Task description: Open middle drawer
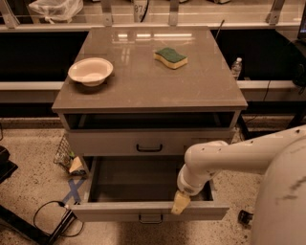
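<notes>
Bowl point(91, 72) and sponge point(170, 57) on cabinet top point(143, 93)

A cream bowl point(91, 71) is sitting on the bench point(143, 93) near its left edge. A green-and-yellow sponge point(170, 57) is lying toward the back right corner, well apart from it. A bottle point(236, 68) is standing beyond the right edge. A blue tape cross point(72, 191) is lying below the front left corner. The pincer point(180, 203) is hanging below the front edge, right of centre.

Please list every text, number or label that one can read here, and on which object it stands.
"87", as it seems: white tag behind the cabinet top; further characters are blurred.
Bottle label: too small to read.
None on the middle drawer or the gripper at its front panel.
</notes>
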Robot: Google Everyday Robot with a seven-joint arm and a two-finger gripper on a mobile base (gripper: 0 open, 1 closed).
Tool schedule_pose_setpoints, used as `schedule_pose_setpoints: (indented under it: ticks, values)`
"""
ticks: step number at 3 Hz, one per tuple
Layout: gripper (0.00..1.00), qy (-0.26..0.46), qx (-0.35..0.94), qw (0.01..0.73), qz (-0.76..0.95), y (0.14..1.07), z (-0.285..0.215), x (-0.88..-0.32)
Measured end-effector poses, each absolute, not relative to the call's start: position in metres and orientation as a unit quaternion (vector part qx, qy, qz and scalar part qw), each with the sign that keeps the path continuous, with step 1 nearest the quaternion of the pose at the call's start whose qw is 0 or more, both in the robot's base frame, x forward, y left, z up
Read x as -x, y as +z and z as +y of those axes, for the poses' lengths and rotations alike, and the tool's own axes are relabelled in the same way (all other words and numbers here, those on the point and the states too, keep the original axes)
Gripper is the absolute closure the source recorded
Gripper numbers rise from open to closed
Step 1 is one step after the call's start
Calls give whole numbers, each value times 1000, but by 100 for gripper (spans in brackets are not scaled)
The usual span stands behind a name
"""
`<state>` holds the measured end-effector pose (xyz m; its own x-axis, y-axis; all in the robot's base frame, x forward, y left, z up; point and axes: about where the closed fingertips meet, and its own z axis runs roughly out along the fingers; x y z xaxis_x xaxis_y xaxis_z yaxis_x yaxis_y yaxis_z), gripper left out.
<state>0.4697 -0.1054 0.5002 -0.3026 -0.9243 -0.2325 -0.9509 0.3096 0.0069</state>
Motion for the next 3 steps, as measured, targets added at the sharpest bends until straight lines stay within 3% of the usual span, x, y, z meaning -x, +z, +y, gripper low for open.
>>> schedule_pose_setpoints:
  ticks: [3]
  values:
    - [92, 38, 592, 115, 797, 523, -135, -507]
